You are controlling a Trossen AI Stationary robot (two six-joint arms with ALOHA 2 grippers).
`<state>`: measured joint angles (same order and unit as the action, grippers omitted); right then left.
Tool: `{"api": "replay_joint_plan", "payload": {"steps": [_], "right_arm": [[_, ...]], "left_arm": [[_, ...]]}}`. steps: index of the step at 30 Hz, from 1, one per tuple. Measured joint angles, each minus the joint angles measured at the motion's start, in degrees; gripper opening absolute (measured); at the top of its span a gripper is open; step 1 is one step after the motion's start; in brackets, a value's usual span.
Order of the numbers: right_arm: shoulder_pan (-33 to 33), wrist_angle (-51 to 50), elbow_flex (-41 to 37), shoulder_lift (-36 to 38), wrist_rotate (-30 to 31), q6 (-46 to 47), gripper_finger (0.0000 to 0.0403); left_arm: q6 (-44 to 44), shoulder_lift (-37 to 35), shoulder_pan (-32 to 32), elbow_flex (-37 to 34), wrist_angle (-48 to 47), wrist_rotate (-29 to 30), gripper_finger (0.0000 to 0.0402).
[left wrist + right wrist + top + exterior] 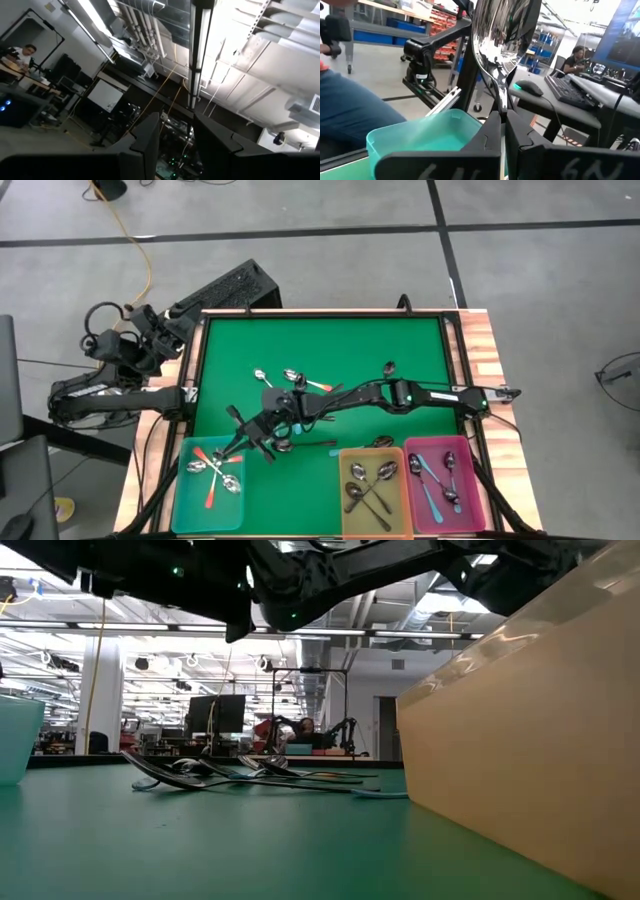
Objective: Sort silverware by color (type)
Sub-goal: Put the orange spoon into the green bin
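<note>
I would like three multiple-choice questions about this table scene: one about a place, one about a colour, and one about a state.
1. Where is the right claw?
A. far from every bin
B. at a corner of the teal bin
C. folded back at its own base

2. What colour is the bin that holds the blue-handled spoons?
A. teal
B. yellow
C. pink

3. The right claw is:
A. wide open
B. shut on a spoon
C. shut on nothing

Answers:
1 B: the high view shows the arm reaching across to that corner.
2 C: they lie in the pink bin.
3 B: in the right wrist view the spoon's shiny bowl stands up out of the closed fingers.
</note>
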<state>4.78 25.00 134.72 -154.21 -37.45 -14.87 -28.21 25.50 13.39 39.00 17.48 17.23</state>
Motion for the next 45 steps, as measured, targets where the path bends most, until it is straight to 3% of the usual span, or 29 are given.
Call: {"api": "replay_joint_plan", "payload": {"steps": [14,45], "right_arm": [[-0.86,5.64,0.33,-4.06,0.2,9.26,0.001],[-1.51,5.69,0.31,-5.55,1.62,9.47,0.001]], "left_arm": [[0.0,0.11,0.0,0.0,-2.22,-0.33,0.0105],[0.93,0.11,0.0,0.0,-4.14,0.02,0.0105]]}}
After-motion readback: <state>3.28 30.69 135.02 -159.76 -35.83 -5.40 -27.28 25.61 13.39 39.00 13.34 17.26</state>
